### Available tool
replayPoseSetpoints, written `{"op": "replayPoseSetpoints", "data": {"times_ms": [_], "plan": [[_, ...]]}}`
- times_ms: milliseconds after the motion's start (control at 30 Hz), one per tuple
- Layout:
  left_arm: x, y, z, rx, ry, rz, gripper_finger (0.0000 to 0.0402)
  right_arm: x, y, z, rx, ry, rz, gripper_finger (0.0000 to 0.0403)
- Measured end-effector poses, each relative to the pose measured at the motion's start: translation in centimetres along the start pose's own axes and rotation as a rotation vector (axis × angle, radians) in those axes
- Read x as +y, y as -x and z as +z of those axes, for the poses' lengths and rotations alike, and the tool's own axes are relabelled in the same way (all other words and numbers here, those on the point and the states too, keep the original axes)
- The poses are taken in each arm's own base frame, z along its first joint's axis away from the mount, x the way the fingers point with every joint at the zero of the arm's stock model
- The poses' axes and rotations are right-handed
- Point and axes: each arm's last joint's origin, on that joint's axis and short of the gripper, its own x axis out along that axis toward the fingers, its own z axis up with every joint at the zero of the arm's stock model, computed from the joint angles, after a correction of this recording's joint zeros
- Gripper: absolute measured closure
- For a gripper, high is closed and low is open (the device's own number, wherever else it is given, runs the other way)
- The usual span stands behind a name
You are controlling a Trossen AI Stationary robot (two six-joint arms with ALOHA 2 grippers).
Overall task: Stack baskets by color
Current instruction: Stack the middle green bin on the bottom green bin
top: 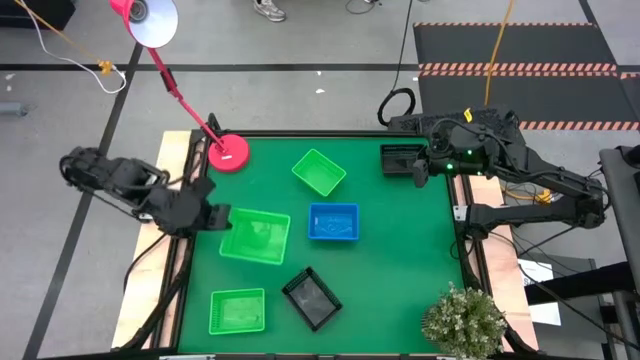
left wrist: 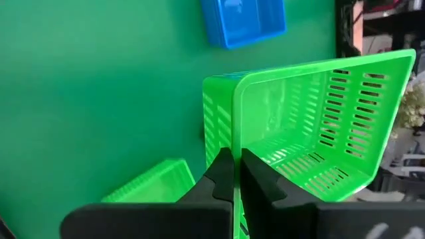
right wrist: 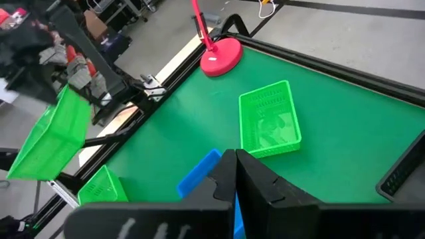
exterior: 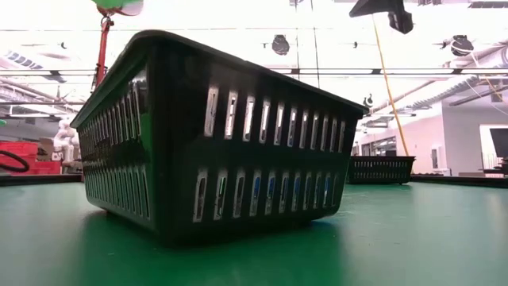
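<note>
My left gripper (top: 215,218) at the table's left edge is shut on a bright green basket (top: 255,238), which shows tilted in the left wrist view (left wrist: 312,126). Two more green baskets lie on their bases, one far of centre (top: 318,172) and one at the near left (top: 237,310). A blue basket (top: 333,222) sits mid-table. One black basket (top: 312,298) stands near the front edge, another (top: 403,158) at the far right. My right gripper (top: 420,172) hovers shut beside that far black basket, holding nothing. My left gripper pinches the green basket's side wall at its rim (left wrist: 234,147), one finger inside the basket and one on the outer face. The fingers come from the table's left side, slanting down. The basket hangs tilted below the gripper (right wrist: 50,136), lifted clear of the table.
A red lamp base (top: 230,153) with its slanted stem stands at the far left corner. A small bushy plant (top: 462,320) sits at the near right corner. The green mat (top: 390,270) lies bare between the blue basket and the right edge.
</note>
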Motion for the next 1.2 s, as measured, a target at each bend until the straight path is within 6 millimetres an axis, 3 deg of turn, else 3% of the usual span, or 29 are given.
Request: {"op": "replayPoseSetpoints", "data": {"times_ms": [200, 533, 1200], "plan": [[-0.6, -1.3, -3.8, 0.032, 0.020, 0.026, 0.0396, 0.4, 0.0, -0.2, -0.003, -0.019, 0.010, 0.0403], [0.4, -2.5, -9.8, 0.055, 0.051, 0.093, 0.0396, 1.6, 0.1, 0.1, -0.057, -0.028, 0.108, 0.0403], [2.2, -5.9, -13.7, 0.000, -0.105, 0.353, 0.0396, 4.1, -0.1, -1.2, -0.034, -0.054, 0.197, 0.0403]]}}
